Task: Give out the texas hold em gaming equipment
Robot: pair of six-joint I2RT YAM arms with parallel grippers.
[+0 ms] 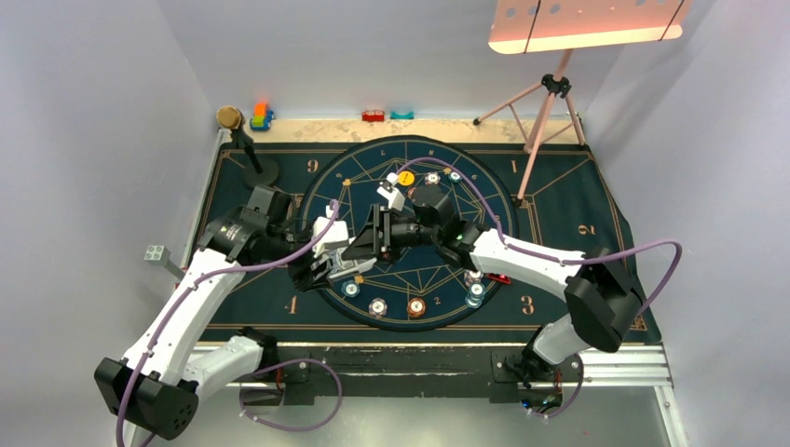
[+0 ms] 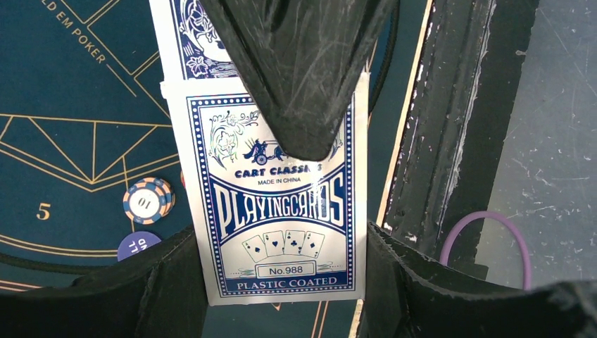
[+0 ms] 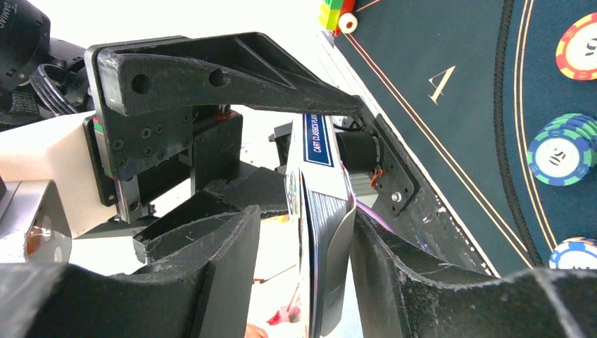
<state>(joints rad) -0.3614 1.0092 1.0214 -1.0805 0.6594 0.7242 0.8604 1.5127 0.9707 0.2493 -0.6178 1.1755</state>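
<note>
A blue-and-white playing card box (image 2: 281,211) is held above the dark poker mat (image 1: 279,177), left of its centre, toward the front. My left gripper (image 2: 281,282) is shut on the box's lower end; it also shows in the top view (image 1: 340,264). My right gripper (image 3: 306,267) is open and straddles the box (image 3: 318,141) edge-on. Its right finger (image 3: 394,274) touches the box's side and a gap remains at its left finger (image 3: 211,267). The right gripper also shows in the top view (image 1: 373,240). Striped chips (image 1: 377,306) lie around the mat's circle, with a yellow disc (image 1: 406,177) and a red-black marker (image 1: 498,277).
A gold-headed microphone (image 1: 230,117) on a stand is at the back left and a pink tripod (image 1: 548,112) at the back right. Toy blocks (image 1: 262,116) lie along the far edge. An orange-striped chip (image 2: 148,201) and a dark-blue disc (image 2: 137,246) lie left of the box.
</note>
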